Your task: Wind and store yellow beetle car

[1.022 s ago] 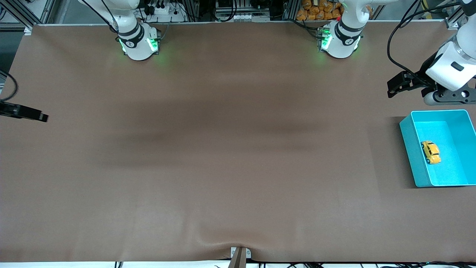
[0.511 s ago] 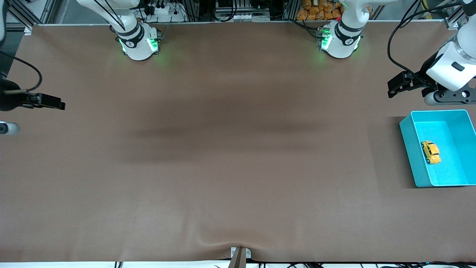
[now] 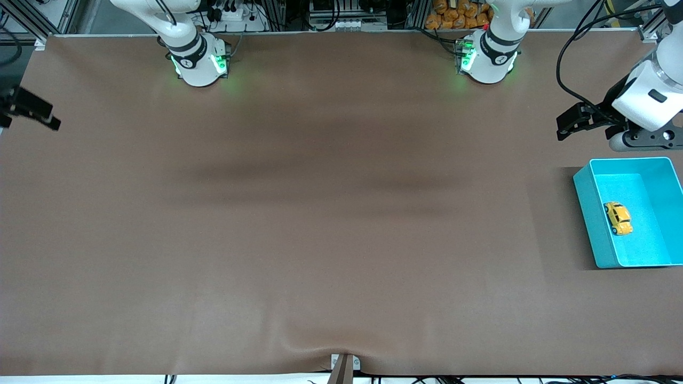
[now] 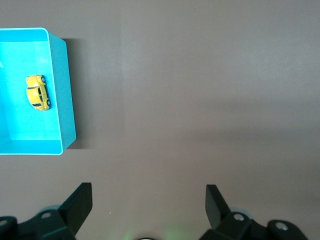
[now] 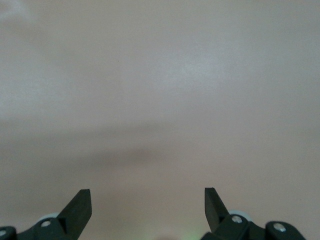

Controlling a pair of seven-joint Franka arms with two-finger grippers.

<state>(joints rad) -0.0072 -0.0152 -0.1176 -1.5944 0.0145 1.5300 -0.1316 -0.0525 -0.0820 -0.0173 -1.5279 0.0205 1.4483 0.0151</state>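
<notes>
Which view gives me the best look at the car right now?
The left wrist view: the car lies unobstructed in the bin, seen from above. The front view shows it smaller, near the frame's edge. The right wrist view shows only bare table.

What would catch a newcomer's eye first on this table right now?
The turquoise bin at the left arm's end of the table stands out on the brown cover, with the yellow beetle car lying inside on its floor. The left gripper hangs open over bare table beside the bin; the right gripper is open at the right arm's end, holding nothing.
</notes>
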